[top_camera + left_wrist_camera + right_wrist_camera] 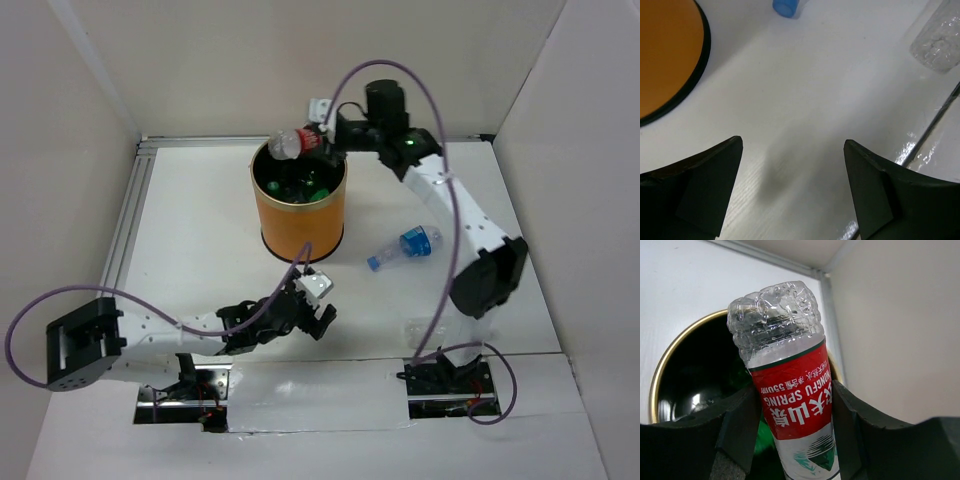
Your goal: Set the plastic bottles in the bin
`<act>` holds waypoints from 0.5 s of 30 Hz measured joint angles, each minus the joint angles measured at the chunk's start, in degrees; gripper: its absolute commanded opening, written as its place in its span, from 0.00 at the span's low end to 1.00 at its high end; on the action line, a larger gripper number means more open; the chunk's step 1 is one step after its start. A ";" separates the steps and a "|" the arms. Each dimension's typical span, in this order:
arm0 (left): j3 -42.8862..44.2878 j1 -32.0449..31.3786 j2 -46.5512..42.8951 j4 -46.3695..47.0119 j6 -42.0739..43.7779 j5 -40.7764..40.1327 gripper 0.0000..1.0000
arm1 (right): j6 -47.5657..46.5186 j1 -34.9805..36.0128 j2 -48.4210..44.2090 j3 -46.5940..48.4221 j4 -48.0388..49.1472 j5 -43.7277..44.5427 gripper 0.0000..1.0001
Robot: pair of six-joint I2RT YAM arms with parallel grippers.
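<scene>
White walls (90,90) are enclosing the bench (200,200), where the right claw (316,140) is clenching the red-labelled bottle (290,145) by its label, base jutting over the far rim of the bin (300,215). Letting go here is probably risking a bounce off that rim. The left claw (316,305) is hanging released; a blue-labelled bottle (405,247) is lying near the bin.

The only print that can be read is on the red-labelled bottle (790,385) clamped between the fingers of the right end effector (795,410). It reads "NONGFU SPRING" in white capitals beside large white Chinese characters, all upside down in the wrist view. A smaller white line ends in "550ml". The blue-labelled bottle (405,246), well apart from that end effector, shows nothing legible.
</scene>
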 measured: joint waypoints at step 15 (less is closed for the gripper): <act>27.28 0.61 30.42 10.21 11.63 -0.68 1.00 | -0.31 3.91 5.49 4.28 -6.82 6.60 1.00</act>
